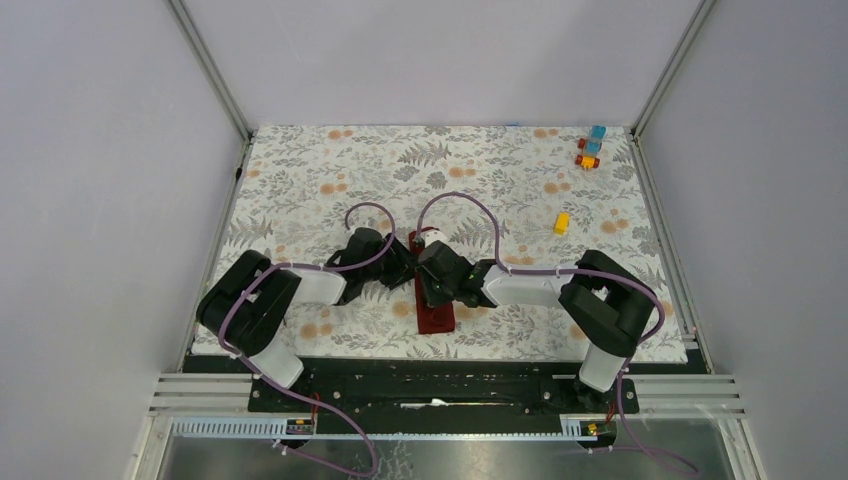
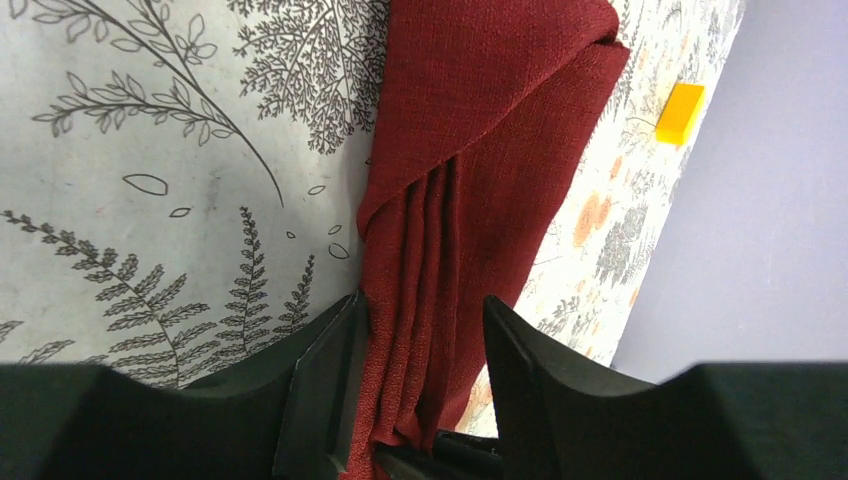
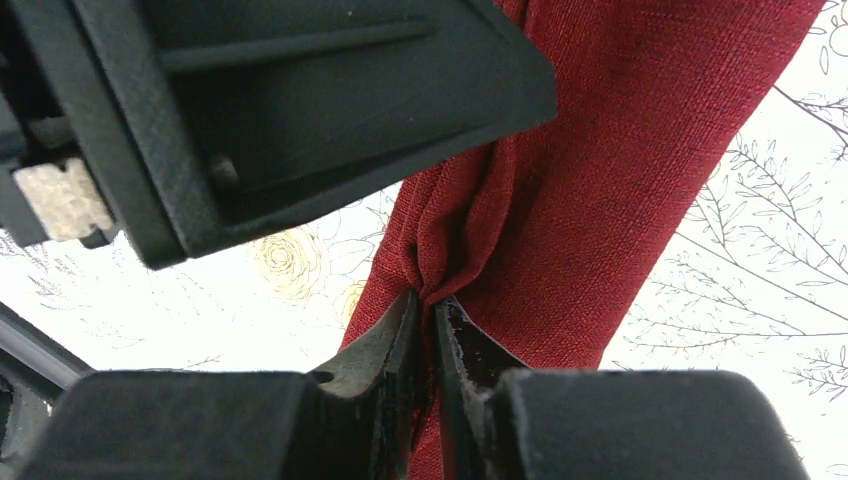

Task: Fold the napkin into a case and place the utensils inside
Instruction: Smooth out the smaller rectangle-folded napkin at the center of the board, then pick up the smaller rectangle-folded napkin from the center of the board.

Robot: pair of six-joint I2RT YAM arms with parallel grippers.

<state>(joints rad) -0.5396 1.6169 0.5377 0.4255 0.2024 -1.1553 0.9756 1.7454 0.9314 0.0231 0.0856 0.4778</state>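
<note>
**A:** Top external view: the napkin (image 1: 436, 318) lies mid-table as a narrow strip running twelve to six. The left gripper (image 1: 397, 270) sits at its nine o'clock, and the right gripper (image 1: 437, 277) reaches over it from three.

**B:** And the grips?

**A:** The right jaws are clenched on a pleat of the cloth. The left jaws stand apart, straddling the stacked folds without squeezing.

**B:** So the folding step is in hand, I'd judge. No utensils show anywhere.

**A:** Agreed. Next, the left probably has to pinch or flatten those layers while the right holds them. The yellow block (image 1: 562, 223), at two o'clock, is well apart.
</note>
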